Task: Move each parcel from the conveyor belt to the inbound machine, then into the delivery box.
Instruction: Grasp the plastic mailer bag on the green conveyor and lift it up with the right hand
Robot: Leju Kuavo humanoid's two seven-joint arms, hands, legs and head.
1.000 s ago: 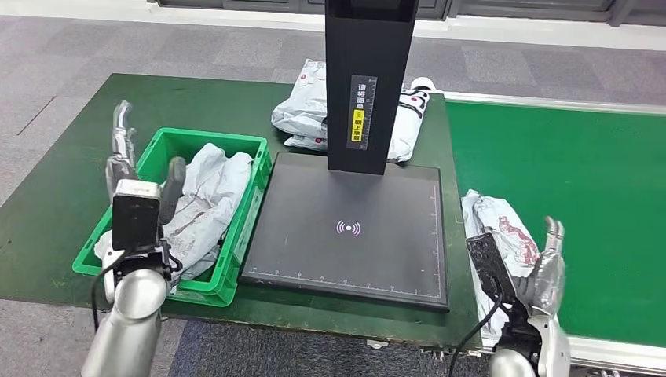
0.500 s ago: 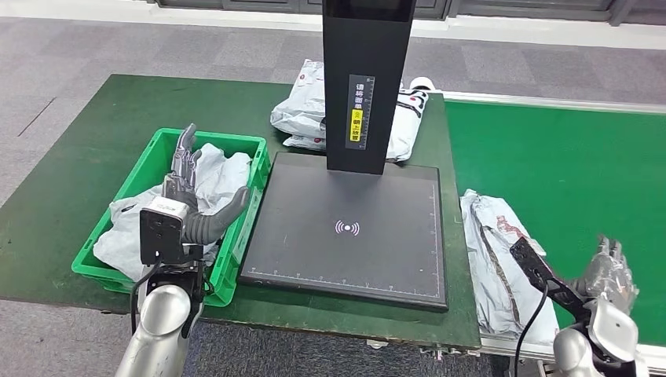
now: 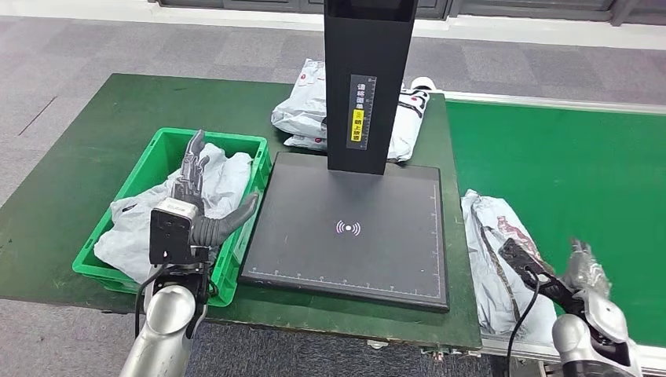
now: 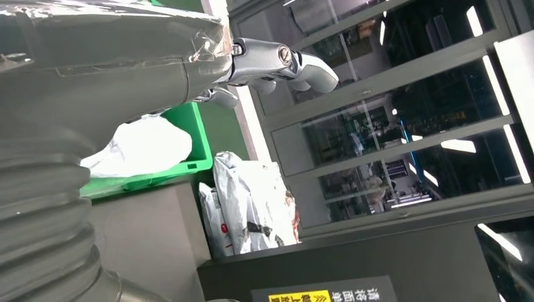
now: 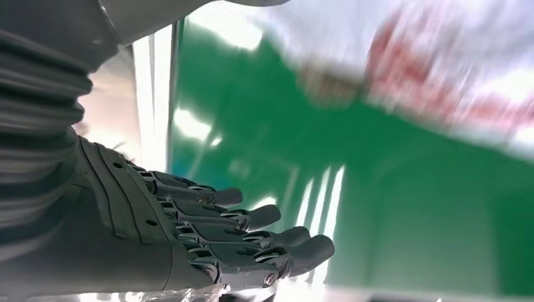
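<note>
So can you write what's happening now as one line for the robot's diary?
left robot hand: open over green plastic crate | right robot hand: open beside crinkly grey plastic parcel on green belt | flat black scanner pad: bare

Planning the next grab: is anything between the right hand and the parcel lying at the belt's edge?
Nothing visible. The right hand hovers open over the green conveyor belt, beside the grey parcel, with bare belt between them.
</note>
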